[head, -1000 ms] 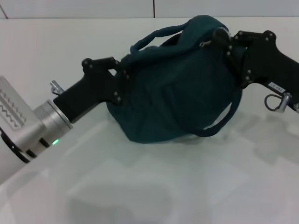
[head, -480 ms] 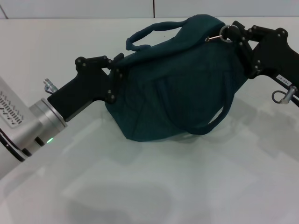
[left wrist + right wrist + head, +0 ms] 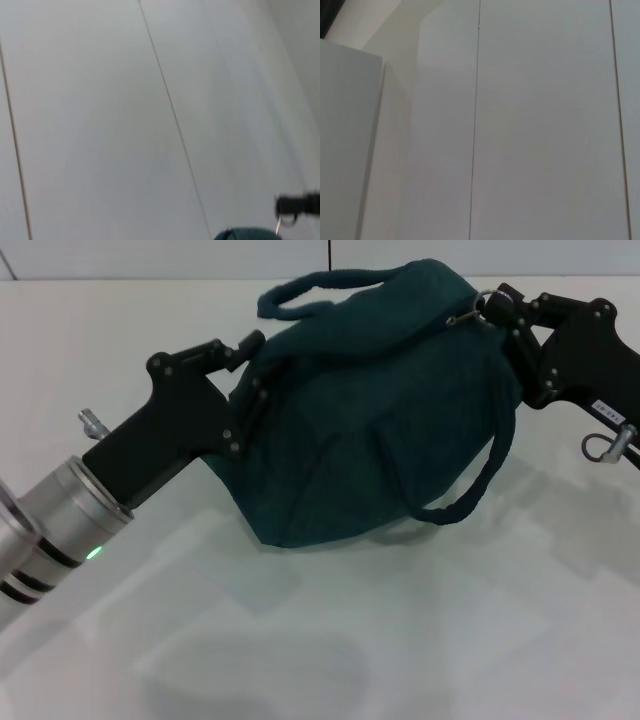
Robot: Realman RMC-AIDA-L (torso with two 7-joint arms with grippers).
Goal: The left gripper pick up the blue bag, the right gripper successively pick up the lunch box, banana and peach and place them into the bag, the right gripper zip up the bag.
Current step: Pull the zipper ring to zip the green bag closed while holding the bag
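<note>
Still at about the same height as earlier, blue bag is between left gripper opening at its left edge and right gripper pinching the ring zip pull at its right end.

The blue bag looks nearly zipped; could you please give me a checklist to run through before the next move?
1. Left pincer grips the blue bag at its left end: no, it is opening.
2. Right pincer at the ring zip pull: ok.
3. Zip fully closed: cannot tell.
4. Lunch box, banana and peach inside: cannot tell, none visible outside.
5. Loose handle free of both pincers: ok.
</note>
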